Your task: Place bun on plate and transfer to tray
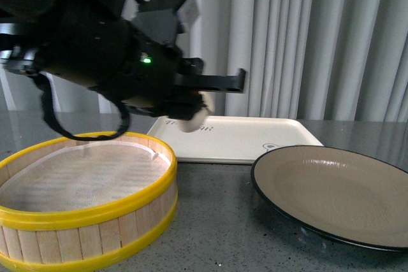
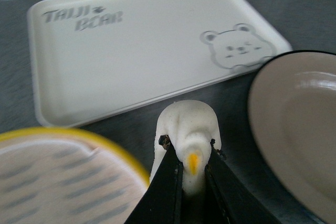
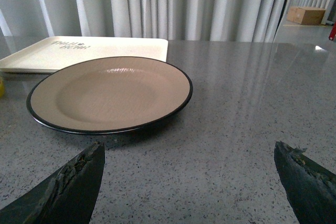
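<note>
My left gripper (image 1: 191,116) is shut on the cream-white bun (image 1: 196,118) and holds it in the air between the steamer basket and the tray. In the left wrist view the black fingers (image 2: 168,182) squeeze the bun (image 2: 188,129), its yellow-orange dot showing. The taupe plate with black rim (image 1: 331,192) lies at the front right, empty; it also shows in the left wrist view (image 2: 294,124) and the right wrist view (image 3: 110,93). The cream-white tray (image 1: 236,138) with bear drawing lies behind, empty. My right gripper (image 3: 189,182) is open, low over the table in front of the plate.
A yellow-rimmed wooden steamer basket (image 1: 83,202) with a white liner stands at the front left. The table (image 3: 236,129) is grey speckled stone. Grey curtains (image 1: 306,36) hang behind. A cardboard box (image 3: 305,14) sits far off on the floor.
</note>
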Robot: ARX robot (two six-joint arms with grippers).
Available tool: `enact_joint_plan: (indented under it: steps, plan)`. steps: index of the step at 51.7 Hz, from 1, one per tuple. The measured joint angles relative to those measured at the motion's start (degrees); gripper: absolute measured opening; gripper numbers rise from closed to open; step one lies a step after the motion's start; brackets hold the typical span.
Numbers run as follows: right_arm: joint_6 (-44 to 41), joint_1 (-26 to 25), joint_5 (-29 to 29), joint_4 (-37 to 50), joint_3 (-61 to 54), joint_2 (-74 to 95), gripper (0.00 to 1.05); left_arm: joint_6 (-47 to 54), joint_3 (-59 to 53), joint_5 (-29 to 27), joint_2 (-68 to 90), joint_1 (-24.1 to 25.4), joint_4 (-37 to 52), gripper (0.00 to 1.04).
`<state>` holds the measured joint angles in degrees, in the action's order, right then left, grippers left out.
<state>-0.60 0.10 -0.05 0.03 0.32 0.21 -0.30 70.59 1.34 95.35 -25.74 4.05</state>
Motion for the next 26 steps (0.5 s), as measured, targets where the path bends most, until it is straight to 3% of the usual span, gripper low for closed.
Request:
enact_joint_plan:
  steps: [6, 10, 26]
  plan:
    - [0.0, 0.0, 0.0, 0.0, 0.0, 0.0, 0.96, 1.88, 2.23, 2.64, 3.78, -5.44, 0.33, 0.05]
    - [0.0, 0.0, 0.0, 0.0, 0.0, 0.0, 0.96, 2.75, 4.79, -0.15, 6.91, -8.76, -0.46, 0.05]
    - [0.0, 0.0, 0.0, 0.0, 0.0, 0.0, 0.96, 0.46, 12.04, -1.25, 14.91, -16.33, -1.36, 0.05]
